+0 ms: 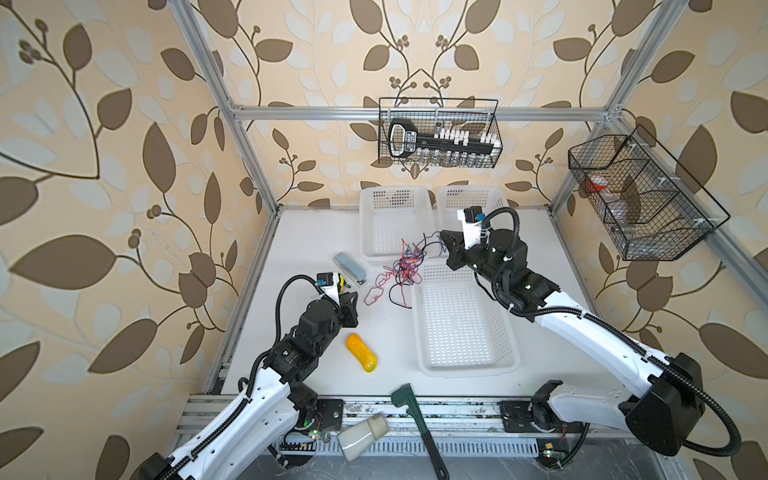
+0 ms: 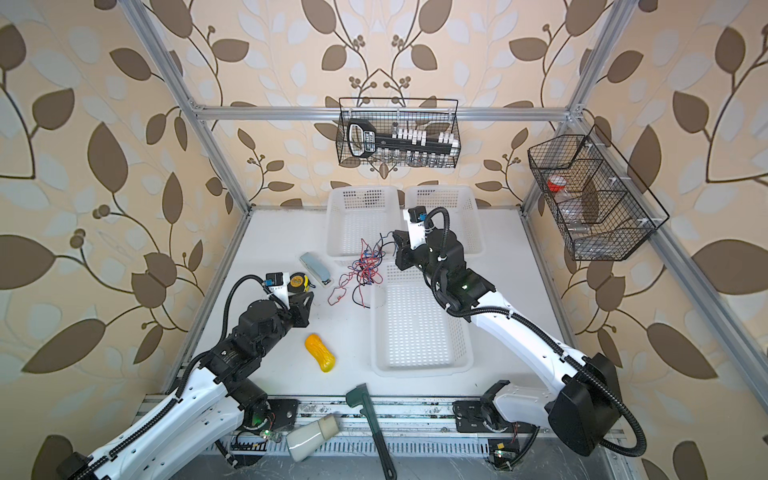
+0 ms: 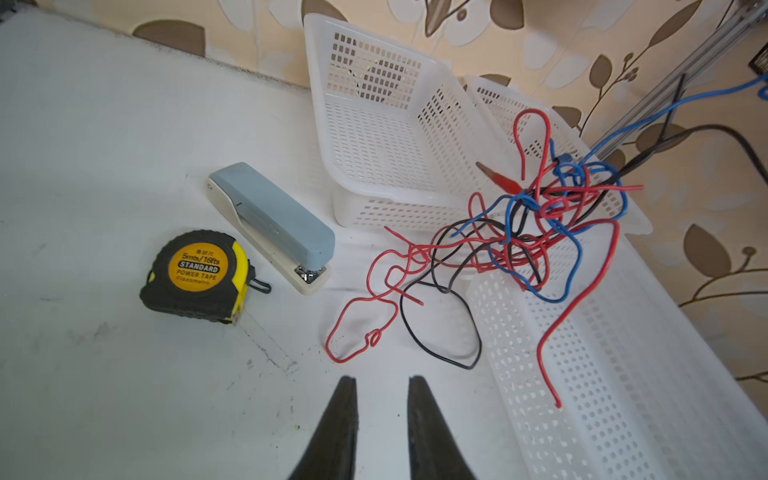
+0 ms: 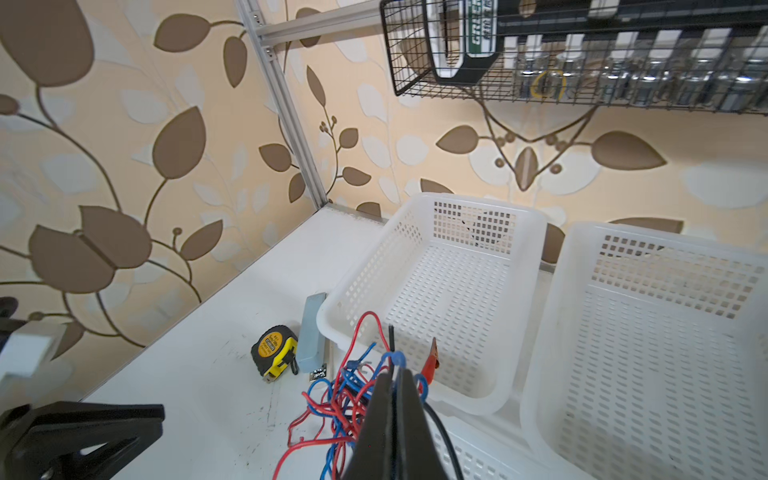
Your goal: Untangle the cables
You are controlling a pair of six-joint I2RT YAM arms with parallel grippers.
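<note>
Right wrist view: right jaws clamp cables (image 4: 392, 358) draped over long basket (image 4: 498, 459); left jaws part-open, empty

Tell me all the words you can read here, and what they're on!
"5mts/16fts": tape measure label.
"STANDARD": same label.
"POWER TAPE": same label.
"GREE", cut off: black tool in wire basket.
Smaller print on both: too blurred.

White arms (image 1: 582, 328), black corrugated hoses (image 1: 281, 299)

Worktop (image 1: 311, 232): cables (image 1: 401, 270) over long basket (image 1: 461, 332) corner; left of cables, stapler (image 1: 350, 269), then tape measure (image 3: 195, 272); behind cables, small basket (image 1: 392, 224).
</note>
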